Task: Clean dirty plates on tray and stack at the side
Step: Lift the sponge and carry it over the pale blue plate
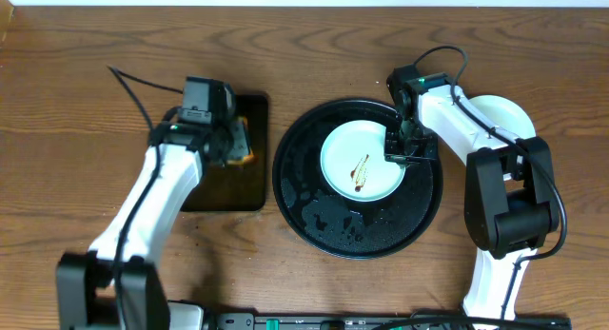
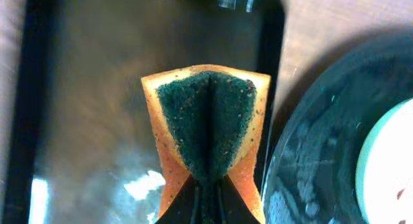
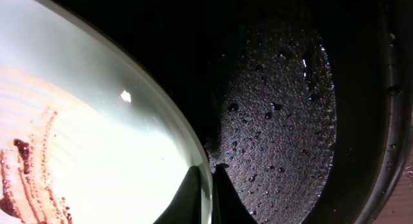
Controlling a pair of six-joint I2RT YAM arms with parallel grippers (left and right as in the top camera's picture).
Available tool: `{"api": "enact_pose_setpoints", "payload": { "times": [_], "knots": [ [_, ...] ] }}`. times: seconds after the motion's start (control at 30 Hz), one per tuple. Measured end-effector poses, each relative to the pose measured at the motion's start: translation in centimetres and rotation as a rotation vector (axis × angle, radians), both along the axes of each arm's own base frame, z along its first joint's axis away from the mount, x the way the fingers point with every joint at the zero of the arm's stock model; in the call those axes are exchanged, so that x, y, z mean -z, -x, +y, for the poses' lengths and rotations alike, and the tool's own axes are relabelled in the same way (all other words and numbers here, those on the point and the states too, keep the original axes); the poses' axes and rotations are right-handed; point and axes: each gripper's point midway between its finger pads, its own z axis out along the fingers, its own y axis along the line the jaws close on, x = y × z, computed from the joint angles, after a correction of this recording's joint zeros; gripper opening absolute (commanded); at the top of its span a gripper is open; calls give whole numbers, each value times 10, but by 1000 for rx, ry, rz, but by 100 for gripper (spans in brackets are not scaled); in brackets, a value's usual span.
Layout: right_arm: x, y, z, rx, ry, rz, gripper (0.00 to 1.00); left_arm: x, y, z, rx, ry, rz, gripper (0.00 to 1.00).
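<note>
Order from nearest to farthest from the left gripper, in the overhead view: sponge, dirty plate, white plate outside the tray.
1. Sponge, held in the jaws of the left gripper.
2. Dirty plate, on the round black tray, centre.
3. White plate, far right, beside the tray.

Centre-right of the overhead frame: large round glossy black tray [image 1: 314, 211] on the brown wooden table [image 1: 76, 102], with a small pale round plate [image 1: 347, 149] in its upper-right part and the right gripper [image 3: 208, 192] pinching that plate's right rim. Just left, near but apart: smaller dark rectangular tray [image 1: 233, 192], and above its upper right the left gripper [image 2: 206, 208] clamps a folded orange-and-green sponge [image 2: 206, 121]. Right of the round tray: a further pale round plate [image 1: 504, 111] on the table, partly under the right arm.
</note>
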Motion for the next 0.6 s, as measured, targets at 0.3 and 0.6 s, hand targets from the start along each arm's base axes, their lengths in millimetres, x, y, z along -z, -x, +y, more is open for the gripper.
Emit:
{"api": "enact_pose_setpoints", "payload": {
  "times": [0.3, 0.6],
  "knots": [
    [0, 0, 0, 0, 0, 0, 1, 24, 6, -29, 28, 142, 82, 7],
    [0, 0, 0, 0, 0, 0, 1, 11, 12, -104, 236, 228, 17, 7]
  ]
}}
